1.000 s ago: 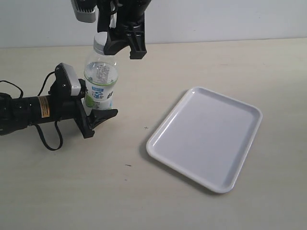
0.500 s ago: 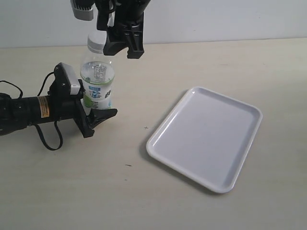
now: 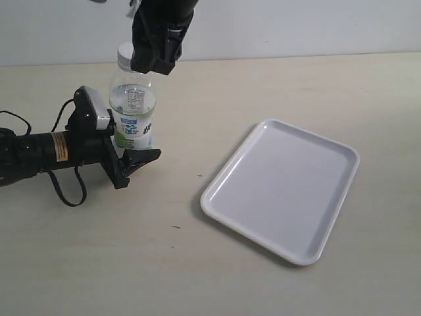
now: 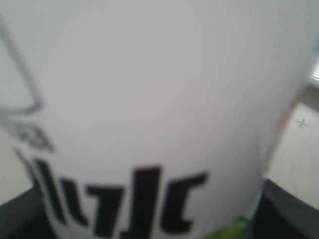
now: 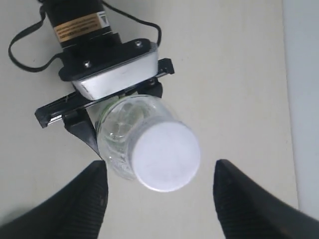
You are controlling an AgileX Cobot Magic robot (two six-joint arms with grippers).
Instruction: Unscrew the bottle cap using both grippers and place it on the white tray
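Observation:
The bottle (image 3: 133, 108) stands upright on the table, its white bottle cap (image 3: 125, 54) on the neck. My left gripper (image 3: 135, 147) reaches in from the left and is shut on the bottle's labelled lower half. The label (image 4: 149, 124) fills the left wrist view, with black finger parts at both lower corners. My right gripper (image 3: 154, 52) hangs over the bottle's top. In the right wrist view it (image 5: 160, 169) is open, its fingers (image 5: 84, 199) wide apart on either side of the bottle cap (image 5: 164, 156) without touching it. The white tray (image 3: 283, 184) lies empty to the right.
A black cable (image 3: 66, 191) loops on the table under the left arm. A pale wall (image 3: 296, 26) runs behind the table's far edge. Bare tabletop (image 3: 177, 191) separates the bottle and the tray.
The right gripper has risen, turned and shifted left, so it now sits over the cap. The bottle's top has leaned slightly left. The left gripper has kept its hold.

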